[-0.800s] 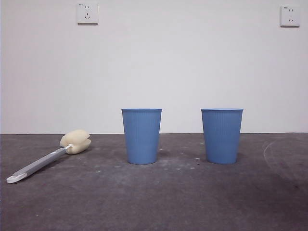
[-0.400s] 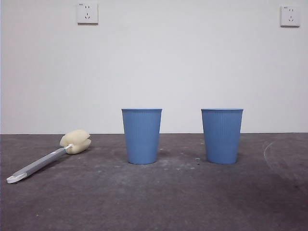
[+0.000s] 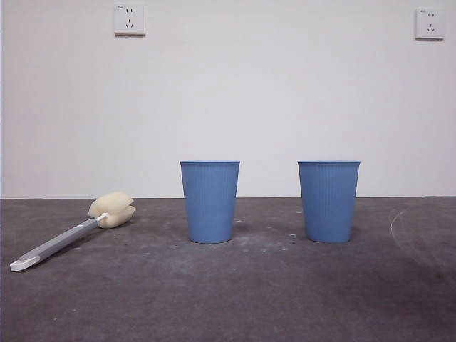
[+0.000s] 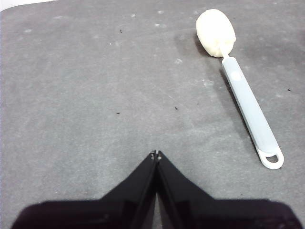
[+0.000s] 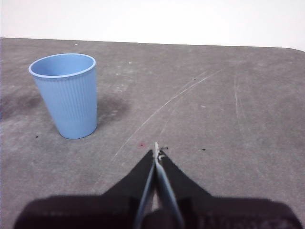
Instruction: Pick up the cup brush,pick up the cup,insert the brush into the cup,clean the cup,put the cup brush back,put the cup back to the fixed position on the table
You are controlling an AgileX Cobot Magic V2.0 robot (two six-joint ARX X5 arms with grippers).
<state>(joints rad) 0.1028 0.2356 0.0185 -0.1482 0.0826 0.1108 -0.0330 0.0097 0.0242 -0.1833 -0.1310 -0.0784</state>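
Observation:
The cup brush [image 3: 71,234] lies flat on the table [image 3: 235,299] at the left, its cream sponge head toward the wall and its white tip toward the front. The left wrist view shows the cup brush [image 4: 243,90] off to one side of my left gripper [image 4: 156,154], which is shut and empty above bare table. Two blue ribbed cups stand upright: one cup [image 3: 209,201] in the middle and another cup [image 3: 328,201] to its right. My right gripper [image 5: 156,149] is shut and empty, with a cup [image 5: 69,94] standing apart from it.
A white wall with two power sockets [image 3: 129,19] rises behind the table. Pale scuffs and a curved scratch [image 3: 399,221] mark the surface at the right. Neither arm shows in the front view.

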